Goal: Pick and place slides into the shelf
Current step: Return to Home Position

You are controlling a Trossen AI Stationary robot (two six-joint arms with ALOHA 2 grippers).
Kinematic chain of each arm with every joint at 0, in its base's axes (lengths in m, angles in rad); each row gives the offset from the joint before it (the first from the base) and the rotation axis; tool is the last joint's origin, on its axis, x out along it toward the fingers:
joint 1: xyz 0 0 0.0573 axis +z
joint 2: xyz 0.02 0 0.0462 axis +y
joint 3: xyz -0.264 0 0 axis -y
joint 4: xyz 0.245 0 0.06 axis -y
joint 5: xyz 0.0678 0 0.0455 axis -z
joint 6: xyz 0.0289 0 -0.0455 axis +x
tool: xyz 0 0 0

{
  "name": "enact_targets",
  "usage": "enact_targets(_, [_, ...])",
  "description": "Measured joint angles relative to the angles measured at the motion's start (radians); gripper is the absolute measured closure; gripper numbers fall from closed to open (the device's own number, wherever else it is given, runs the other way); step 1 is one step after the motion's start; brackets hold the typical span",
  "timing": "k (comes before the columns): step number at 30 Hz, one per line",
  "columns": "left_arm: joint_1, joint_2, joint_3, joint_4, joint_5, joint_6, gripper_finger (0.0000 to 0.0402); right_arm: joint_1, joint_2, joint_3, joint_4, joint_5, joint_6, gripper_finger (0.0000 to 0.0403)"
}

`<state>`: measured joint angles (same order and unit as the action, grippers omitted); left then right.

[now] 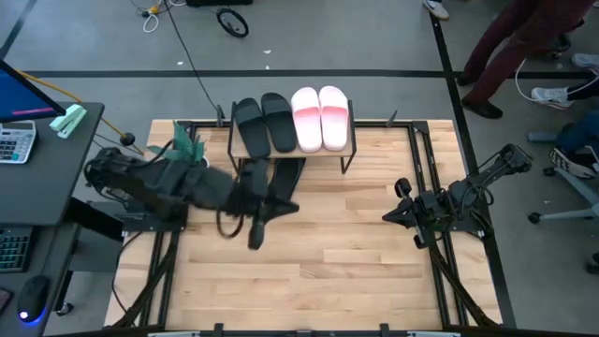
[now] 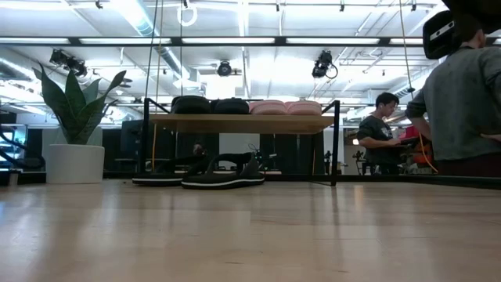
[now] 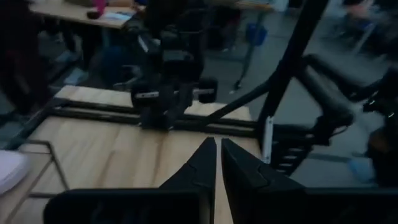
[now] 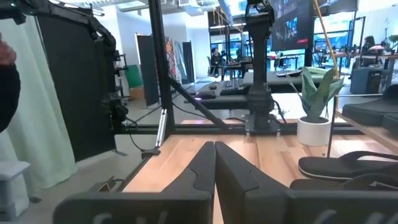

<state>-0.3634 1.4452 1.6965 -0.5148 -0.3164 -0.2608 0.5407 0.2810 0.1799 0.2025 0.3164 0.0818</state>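
Atop light-wood, black-legged shelf [image 2: 243,123]: two black slide sandals [image 1: 265,124], a pale pink pair [image 1: 320,117]; beneath, another black pair [image 2: 223,178], overlapped from above by closed, empty left pincer [image 1: 255,239]. Right pincer [image 1: 387,217] likewise closed, well apart. Green potted plant [image 2: 74,125] beside shelf.

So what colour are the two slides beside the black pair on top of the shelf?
Those slides are pale pink; the high view shows it best.

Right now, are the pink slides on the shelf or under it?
On it. The pink slides lie side by side on top of the shelf.
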Motion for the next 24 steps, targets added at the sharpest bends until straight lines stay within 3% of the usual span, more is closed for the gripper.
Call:
enact_targets(4, [0.079,-0.080,-0.147,0.175,0.181,0.008,0.0366,0.000,0.000,0.000,-0.034,0.000,0.027,0.0389])
enact_targets(6, [0.086,-0.148,-0.225,0.246,0.213,0.007,0.0366,0.000,0.000,0.000,-0.069,0.000,0.060,0.0389])
enact_targets(14, [0.078,-0.420,-0.578,0.348,0.186,-0.050,0.0379,0.000,0.000,0.000,-0.098,0.000,0.119,0.0389])
enact_targets(17, [0.078,-0.509,-0.756,0.481,0.134,-0.062,0.0381,0.000,0.000,0.000,-0.100,0.000,0.119,0.0389])
enact_targets(24, [0.122,-0.714,-1.169,0.835,0.119,-0.103,0.0369,0.000,0.006,0.000,-0.130,-0.007,0.125,0.0389])
